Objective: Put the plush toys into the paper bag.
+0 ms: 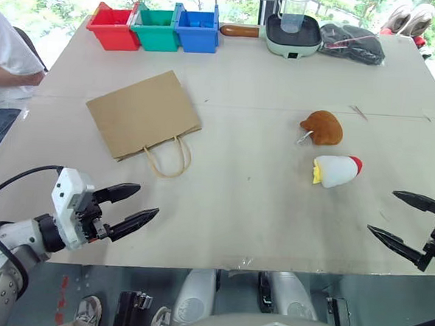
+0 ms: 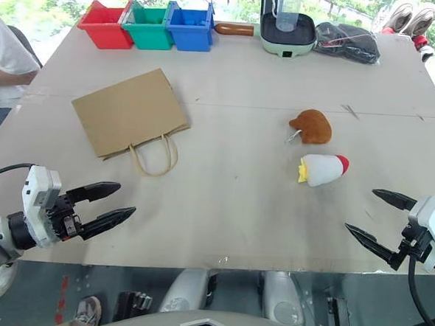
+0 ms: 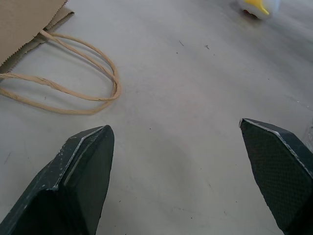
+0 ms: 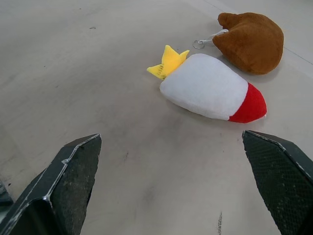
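The paper bag (image 1: 142,114) lies flat on the desk (image 1: 245,202), its two cord handles (image 1: 167,157) pointing toward the near edge. To the right of the bag, well apart from it, sit the two plush toys: the brown toy (image 1: 323,127) and, just beside it on the near side, the white toy (image 1: 337,171) with its red and yellow ends. The toys are close but not touching.

Nearer than the bag, just past its handles, the left pincer (image 1: 135,208) hovers wide and empty. Far right of the bag, nearer than the white toy, the right pincer (image 1: 400,215) also stands wide, holding nothing.

Beyond the bag, along the far edge, stand red, green and blue bins (image 1: 155,28).
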Controlling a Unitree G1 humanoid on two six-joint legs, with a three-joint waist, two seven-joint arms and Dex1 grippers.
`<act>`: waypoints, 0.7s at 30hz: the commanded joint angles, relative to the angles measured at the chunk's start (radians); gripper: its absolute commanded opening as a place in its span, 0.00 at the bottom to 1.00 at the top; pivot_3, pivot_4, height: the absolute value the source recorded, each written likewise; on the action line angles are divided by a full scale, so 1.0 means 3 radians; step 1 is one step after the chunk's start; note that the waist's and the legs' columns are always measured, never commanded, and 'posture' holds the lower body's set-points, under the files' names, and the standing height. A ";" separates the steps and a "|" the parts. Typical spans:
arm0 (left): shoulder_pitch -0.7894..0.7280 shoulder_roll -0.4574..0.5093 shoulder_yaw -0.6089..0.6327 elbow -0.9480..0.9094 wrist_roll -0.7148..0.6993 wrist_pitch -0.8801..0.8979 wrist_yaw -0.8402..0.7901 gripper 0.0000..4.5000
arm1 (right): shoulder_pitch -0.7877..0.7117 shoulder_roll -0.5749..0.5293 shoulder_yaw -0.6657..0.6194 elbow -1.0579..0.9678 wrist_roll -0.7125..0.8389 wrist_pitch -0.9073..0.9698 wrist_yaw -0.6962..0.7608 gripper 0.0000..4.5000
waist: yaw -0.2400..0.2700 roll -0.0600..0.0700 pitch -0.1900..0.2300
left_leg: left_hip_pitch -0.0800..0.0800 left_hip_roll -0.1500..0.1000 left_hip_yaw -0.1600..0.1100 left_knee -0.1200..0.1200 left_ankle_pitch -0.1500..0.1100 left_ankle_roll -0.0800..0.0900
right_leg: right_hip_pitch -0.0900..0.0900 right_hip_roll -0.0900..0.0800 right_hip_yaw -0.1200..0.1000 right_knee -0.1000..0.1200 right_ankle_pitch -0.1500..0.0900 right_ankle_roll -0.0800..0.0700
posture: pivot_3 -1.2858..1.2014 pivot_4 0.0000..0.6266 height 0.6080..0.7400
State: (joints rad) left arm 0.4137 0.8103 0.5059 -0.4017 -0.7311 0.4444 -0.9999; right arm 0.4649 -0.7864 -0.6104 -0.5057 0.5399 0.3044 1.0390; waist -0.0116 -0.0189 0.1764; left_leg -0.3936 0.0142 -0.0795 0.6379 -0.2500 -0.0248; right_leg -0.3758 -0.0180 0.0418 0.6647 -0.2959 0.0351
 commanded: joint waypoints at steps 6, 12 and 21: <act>-0.0759 0.0124 -0.0338 0.1217 0.1340 -0.1671 -0.0016 0.98 | -0.0529 0.0285 0.0875 -0.0809 0.0155 0.0197 -0.0544 1.00 | -0.0005 0.0002 -0.0001 | 0.0011 -0.0006 -0.0004 0.0001 0.0002 -0.0003 | 0.0002 0.0006 0.0000 0.0010 0.0003 -0.0005 | 0.52 0.24 1.00; -0.1232 0.0238 -0.0622 0.1734 0.1849 -0.2519 -0.0016 0.98 | -0.0777 0.0349 0.1335 -0.1019 0.0078 0.0359 -0.0829 1.00 | 0.0004 -0.0006 -0.0005 | 0.0000 -0.0009 0.0001 0.0002 0.0001 -0.0002 | -0.0007 -0.0002 0.0001 0.0012 0.0004 -0.0004 | 0.52 0.24 1.00; -0.1895 0.0127 -0.1129 0.2015 0.2341 -0.3004 0.0263 0.98 | -0.0777 0.0374 0.1517 -0.1052 -0.0058 0.0306 -0.1015 1.00 | -0.0006 -0.0007 -0.0005 | -0.0003 -0.0013 -0.0007 0.0008 0.0001 -0.0001 | -0.0006 -0.0002 -0.0007 0.0021 0.0006 0.0000 | 0.52 0.24 1.00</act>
State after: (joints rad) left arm -0.1268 0.8491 0.1868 0.2034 -0.0735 -0.4059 -0.9542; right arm 0.2272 -0.6795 -0.1599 -0.7842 0.5302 0.4128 0.7483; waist -0.0134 -0.0210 0.1749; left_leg -0.3949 0.0099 -0.0824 0.6420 -0.2496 -0.0251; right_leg -0.3778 -0.0182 0.0392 0.6725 -0.2941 0.0350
